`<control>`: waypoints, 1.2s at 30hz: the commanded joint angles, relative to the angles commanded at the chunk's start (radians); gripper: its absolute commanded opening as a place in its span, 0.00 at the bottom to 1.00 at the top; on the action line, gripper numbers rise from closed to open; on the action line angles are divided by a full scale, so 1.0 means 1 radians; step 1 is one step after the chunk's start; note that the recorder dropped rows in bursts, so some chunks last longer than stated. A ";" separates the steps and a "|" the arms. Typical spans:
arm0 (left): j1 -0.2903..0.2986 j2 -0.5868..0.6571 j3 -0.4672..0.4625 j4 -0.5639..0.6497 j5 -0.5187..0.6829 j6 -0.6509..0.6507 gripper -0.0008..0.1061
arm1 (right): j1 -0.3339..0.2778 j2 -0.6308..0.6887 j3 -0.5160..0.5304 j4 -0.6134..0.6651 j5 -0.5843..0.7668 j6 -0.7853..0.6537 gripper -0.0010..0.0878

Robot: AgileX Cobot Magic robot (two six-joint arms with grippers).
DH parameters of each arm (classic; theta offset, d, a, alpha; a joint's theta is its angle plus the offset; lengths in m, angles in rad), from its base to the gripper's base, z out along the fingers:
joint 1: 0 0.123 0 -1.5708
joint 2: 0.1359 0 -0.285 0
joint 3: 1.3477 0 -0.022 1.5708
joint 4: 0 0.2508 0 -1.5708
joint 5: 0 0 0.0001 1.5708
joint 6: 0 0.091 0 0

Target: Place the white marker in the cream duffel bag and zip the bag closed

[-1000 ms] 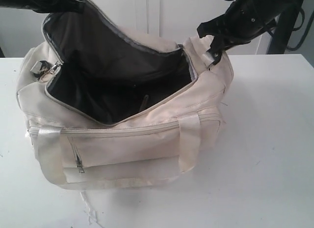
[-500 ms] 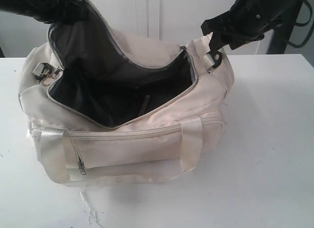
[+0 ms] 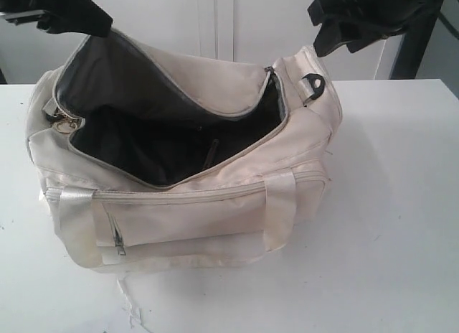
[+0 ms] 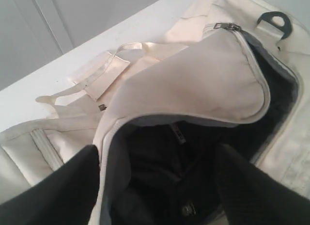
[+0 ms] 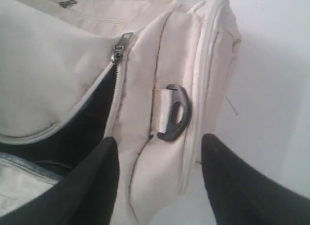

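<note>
bag: cream duffel bag [image 3: 215, 211] gaping on surface [image 3: 401, 204]; white marker unseen, interior too dark | left gripper [image 4: 157, 152], right gripper [image 5: 159, 140]: jaws apart, empty | next: pinch zip pull [image 5: 117, 50] squarely; draw steadily; brace bag end

We identify both units as black throughout. The left gripper [image 4: 159, 150] has two broad matte fingers [image 4: 58, 191] with rounded tips, and one finger shows a fine grid texture on its face. The right gripper [image 5: 159, 140] has the same pair of wide, tapering black fingers [image 5: 242, 186] with a smooth surface. In the exterior view, the right arm [image 3: 380, 6] appears as an angular, slightly glossy black housing.
</note>
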 joint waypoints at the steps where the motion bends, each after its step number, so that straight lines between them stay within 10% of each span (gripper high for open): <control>1: 0.000 -0.012 0.000 0.000 0.021 0.000 0.66 | 0.002 0.000 0.000 0.008 0.006 -0.002 0.53; 7: 0.000 -0.082 0.000 0.106 0.073 -0.032 0.59 | 0.007 0.000 0.000 0.189 0.085 -0.135 0.43; 16: 0.000 -0.145 0.000 0.504 0.103 -0.262 0.01 | 0.111 0.000 0.000 0.325 0.095 -0.276 0.01; 24: 0.127 -0.081 0.032 0.552 0.068 -0.386 0.01 | 0.194 0.022 0.000 0.541 0.053 -0.520 0.01; 30: 0.250 0.019 0.035 0.210 0.044 -0.279 0.01 | 0.259 0.056 0.000 0.642 -0.021 -0.580 0.01; 36: 0.332 0.089 0.035 0.076 0.002 -0.192 0.24 | 0.325 0.083 -0.002 0.655 -0.200 -0.552 0.01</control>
